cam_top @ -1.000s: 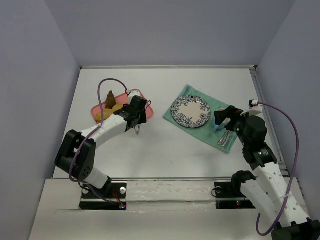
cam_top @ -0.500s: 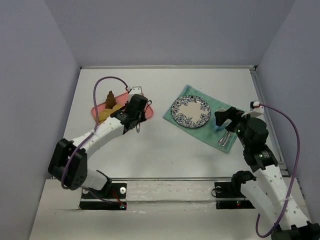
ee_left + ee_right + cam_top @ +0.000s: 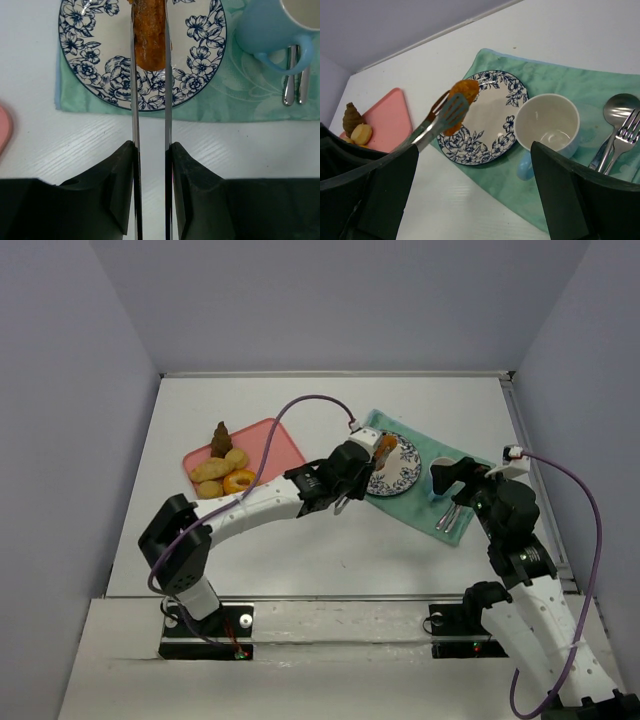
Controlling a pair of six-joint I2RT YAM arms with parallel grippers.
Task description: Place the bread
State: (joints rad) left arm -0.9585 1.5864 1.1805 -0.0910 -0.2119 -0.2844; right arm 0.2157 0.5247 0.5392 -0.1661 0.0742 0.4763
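**Top view:** the left claw (image 3: 352, 468) is stretched across the white bench (image 3: 330, 550) to the round white plate with blue floral print (image 3: 403, 468). The small oval orange-brown glossy bun (image 3: 385, 449) is seen over the plate's 10 o'clock part. A flat pink tray (image 3: 275, 440) lies at 9 o'clock of the plate. Pale yellow rolls (image 3: 222, 475) and a dark brown cone-shaped pastry (image 3: 220, 437) are carried on it. The right claw (image 3: 452, 472) is held at the plate's 3 o'clock side, over the teal cloth (image 3: 420, 502).

**Left wrist:** the left claw is pressed together on long metal tongs (image 3: 134, 100). The bun is pinched between the tong tips, over the plate's 12 o'clock half. A light blue mug (image 3: 260, 30) is seen at 2 o'clock, on the cloth.

**Right wrist:** the right claw is spread wide. The bun is seen raised off the plate near its 10 o'clock rim, with a shadow cast on the plate below it. A metal spoon (image 3: 618, 107) and a metal fork (image 3: 626, 132) are laid at 3 o'clock of the mug.
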